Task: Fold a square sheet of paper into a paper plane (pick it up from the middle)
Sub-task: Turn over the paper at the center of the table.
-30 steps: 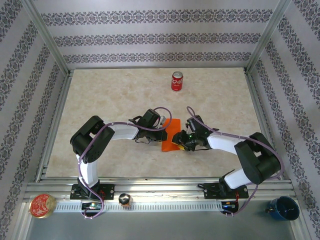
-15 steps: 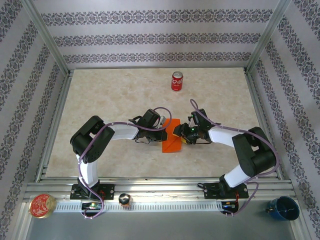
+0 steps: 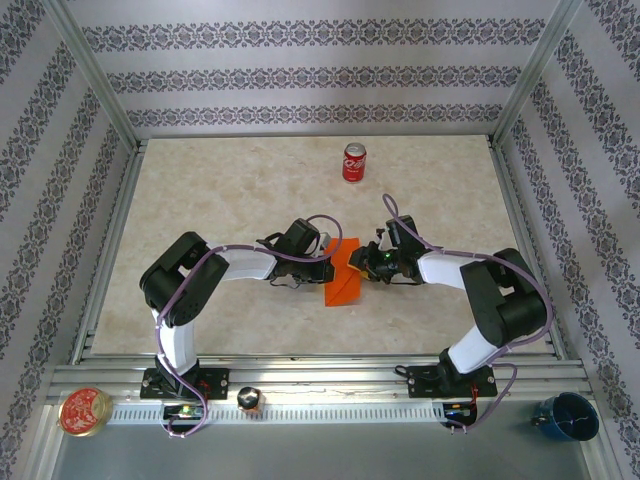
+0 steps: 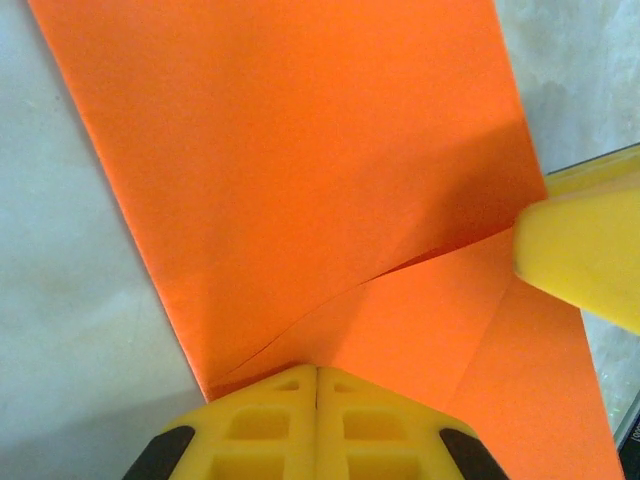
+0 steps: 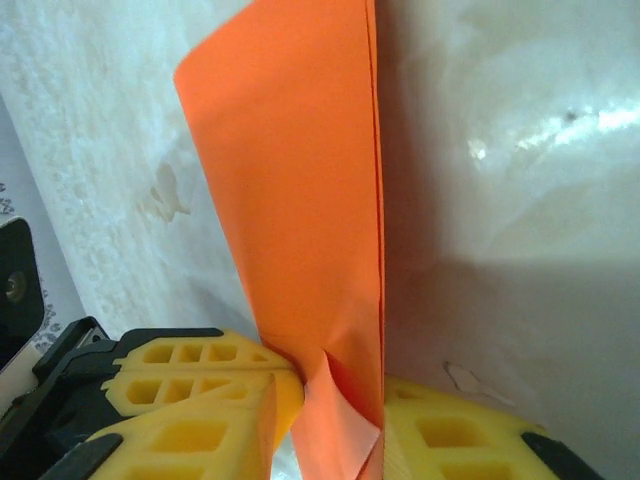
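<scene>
Since your right claw [image 5: 330,390] has shifted up to straddle the right edge of the square sheet of paper [image 3: 343,285] at frame centre, a fold looks close; whether it grips, I cannot tell; your left claw [image 4: 316,375], pressed together, pins the sheet.

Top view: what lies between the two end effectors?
The orange paper, between the left end effector and right end effector, in the top view.

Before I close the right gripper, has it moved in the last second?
Yes. In the top view the right gripper has shifted toward the far side of the table, closer to the soda can, and sits beside the orange paper.
</scene>
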You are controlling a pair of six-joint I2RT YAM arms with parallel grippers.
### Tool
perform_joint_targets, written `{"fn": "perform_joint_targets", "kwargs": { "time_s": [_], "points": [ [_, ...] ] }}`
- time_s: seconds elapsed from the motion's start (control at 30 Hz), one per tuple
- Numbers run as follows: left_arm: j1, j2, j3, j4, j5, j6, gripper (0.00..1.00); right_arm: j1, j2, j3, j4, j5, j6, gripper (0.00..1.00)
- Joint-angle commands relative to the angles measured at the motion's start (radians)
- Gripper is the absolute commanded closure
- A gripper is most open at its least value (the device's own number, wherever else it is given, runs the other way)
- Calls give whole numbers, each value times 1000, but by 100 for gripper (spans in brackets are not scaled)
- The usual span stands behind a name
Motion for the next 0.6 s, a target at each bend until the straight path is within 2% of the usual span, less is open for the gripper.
{"fn": "perform_joint_targets", "kwargs": {
  "time_s": [0.0,0.13,0.3,0.47,0.57],
  "points": [
    [4,-21,-23,0,0,-17,94,-13,34,-19,65,-30,-3,75],
    [4,-35,-35,16,0,-29,92,-18,49,-28,93,-43,0,83],
    [3,-103,-66,54,-18,-49,85,-19,36,-30,105,-68,-11,100],
    [2,-262,-111,54,-118,-31,67,-18,-50,7,-1,-56,-83,100],
    [4,-371,-145,22,-206,-1,59,-6,-137,61,-160,32,-180,100]
  ]
}}
